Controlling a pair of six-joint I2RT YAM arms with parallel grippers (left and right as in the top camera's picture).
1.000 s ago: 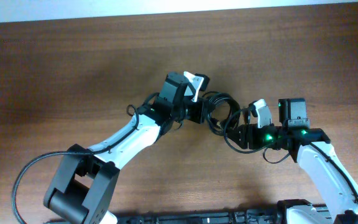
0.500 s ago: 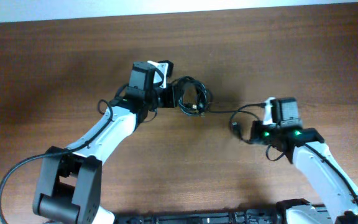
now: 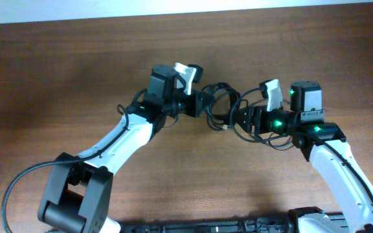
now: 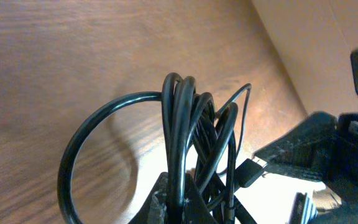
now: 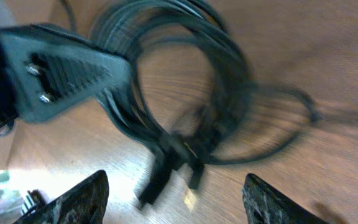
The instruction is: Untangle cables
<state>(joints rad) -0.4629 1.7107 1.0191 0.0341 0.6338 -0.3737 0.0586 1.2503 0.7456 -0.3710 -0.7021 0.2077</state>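
R wrist view motion-blurred; plug ends (image 5: 160,171) hard to make out there. Thin black looped cables (image 3: 220,107) bunched btwn both arms, over brown wood-grain table (image 3: 76,58). Left gripper (image 4: 182,198) pinched tight on the bundle, its fingers cut off at frame edge. Right gripper (image 5: 173,199) spread wide, holding nothing, cables just ahead.

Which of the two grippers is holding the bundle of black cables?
The left gripper: it is shut on the cables. The right gripper is wide open, and the cables are only in front of it, not gripped.
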